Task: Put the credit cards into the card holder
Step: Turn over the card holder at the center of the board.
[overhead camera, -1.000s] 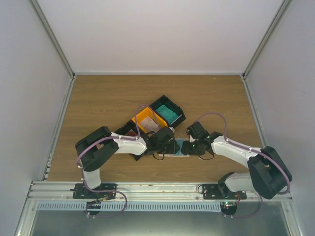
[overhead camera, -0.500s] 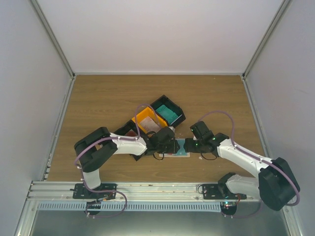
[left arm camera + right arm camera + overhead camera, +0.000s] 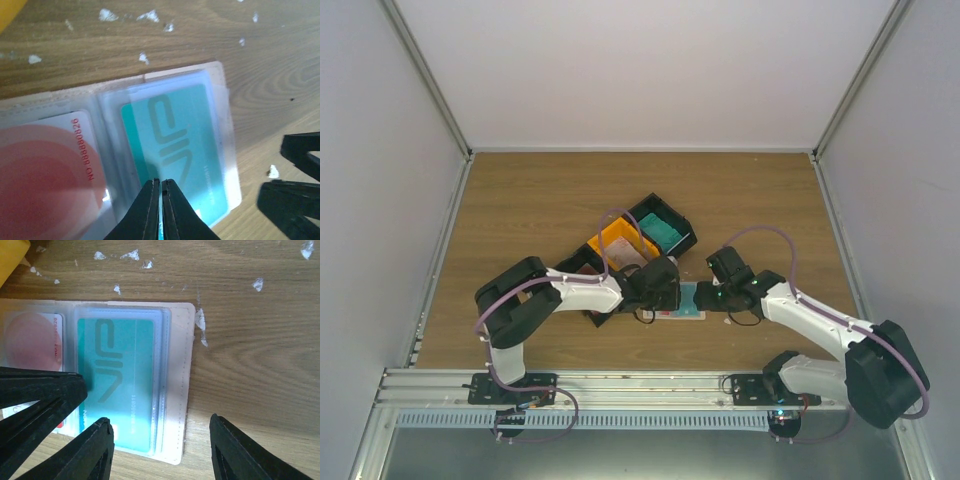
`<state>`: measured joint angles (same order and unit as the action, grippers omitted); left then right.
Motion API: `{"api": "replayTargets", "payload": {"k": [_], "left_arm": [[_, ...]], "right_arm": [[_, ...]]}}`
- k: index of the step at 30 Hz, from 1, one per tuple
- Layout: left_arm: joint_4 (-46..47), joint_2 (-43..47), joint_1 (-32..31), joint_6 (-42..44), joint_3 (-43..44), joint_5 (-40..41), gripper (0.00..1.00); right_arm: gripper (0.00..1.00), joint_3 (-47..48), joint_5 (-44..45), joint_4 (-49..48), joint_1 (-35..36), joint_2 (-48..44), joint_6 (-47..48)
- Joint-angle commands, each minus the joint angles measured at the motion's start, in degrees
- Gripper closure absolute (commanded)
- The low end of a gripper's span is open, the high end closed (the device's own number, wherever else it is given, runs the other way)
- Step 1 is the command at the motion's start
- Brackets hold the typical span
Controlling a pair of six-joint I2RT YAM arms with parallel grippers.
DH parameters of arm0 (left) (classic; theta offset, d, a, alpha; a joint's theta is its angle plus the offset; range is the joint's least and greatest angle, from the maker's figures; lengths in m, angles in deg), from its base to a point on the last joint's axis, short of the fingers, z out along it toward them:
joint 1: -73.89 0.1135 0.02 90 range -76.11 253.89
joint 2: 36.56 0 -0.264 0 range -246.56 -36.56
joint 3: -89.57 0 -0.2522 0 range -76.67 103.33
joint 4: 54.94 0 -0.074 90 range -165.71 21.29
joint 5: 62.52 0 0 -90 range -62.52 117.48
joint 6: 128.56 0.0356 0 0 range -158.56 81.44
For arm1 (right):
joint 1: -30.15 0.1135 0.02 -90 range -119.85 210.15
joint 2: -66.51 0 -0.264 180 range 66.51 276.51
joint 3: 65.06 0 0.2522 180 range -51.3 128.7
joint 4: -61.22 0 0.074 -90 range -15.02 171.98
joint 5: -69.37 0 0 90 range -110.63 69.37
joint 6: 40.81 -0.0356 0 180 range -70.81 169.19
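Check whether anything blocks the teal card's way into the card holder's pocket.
Nothing visible does. The teal card already lies under the clear pocket of the open card holder, with no scrap or other card across it. Only the left pincer, shut, rests at its edge; the right pincer stands open over the holder's corner.

Left arm: white shell links, chunky black joint housings, black wrist block. Right arm: same build, with white links and black joints. Left cable: thin, purple, looped over the arm. Right cable: same purple, same loop. Black base plates sit on a silver rail at 6 o'clock in the top view. Small green lights glow on the right wrist. Left gripper: two slim matte black fingers, tapered tips. Right gripper: broader black fingers, rounded ends, no markings readable.
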<state>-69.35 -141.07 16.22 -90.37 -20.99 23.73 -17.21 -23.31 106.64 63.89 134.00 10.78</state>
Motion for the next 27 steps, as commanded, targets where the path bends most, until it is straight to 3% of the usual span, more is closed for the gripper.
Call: {"api": "replayTargets", "payload": {"k": [1, 10, 27], "left_arm": [[-1.6, -2.2, -0.1, 0.7, 1.2, 0.7, 0.93], [-3.6, -3.4, -0.2, 0.8, 0.8, 1.2, 1.00], [-4.0, -3.6, 0.1, 0.3, -0.6, 1.8, 1.00]], "right_arm": [[0.48, -0.2, -1.9, -1.8, 0.0, 0.6, -0.7], [0.64, -1.6, -4.6, -3.7, -0.1, 1.3, -1.0], [0.71, -2.8, -9.2, -6.4, -0.1, 3.6, -1.6]]}}
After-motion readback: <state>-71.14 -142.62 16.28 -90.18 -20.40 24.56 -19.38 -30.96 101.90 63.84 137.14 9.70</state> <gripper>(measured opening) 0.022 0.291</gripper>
